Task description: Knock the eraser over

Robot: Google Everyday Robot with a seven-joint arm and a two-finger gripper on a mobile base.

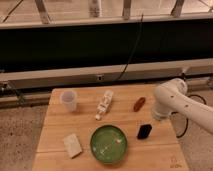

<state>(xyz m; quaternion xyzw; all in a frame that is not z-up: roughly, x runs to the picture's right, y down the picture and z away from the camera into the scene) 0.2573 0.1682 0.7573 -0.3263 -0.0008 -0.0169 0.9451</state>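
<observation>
The eraser [144, 131] is a small black block on the wooden table [80, 160], just right of the green bowl [108, 144]. I cannot tell whether it stands upright or lies flat. My white arm [172, 97] comes in from the right and bends down toward the table. My gripper [157, 118] is at the arm's lower end, just above and to the right of the eraser, mostly hidden by the arm. I cannot tell if it touches the eraser.
A reddish-brown oblong thing [139, 104] lies behind the eraser. A white bottle [104, 104] lies at the table's middle, a clear cup [68, 99] at the back left, and a pale cream block [73, 145] at the front left. A dark wall with rails runs behind.
</observation>
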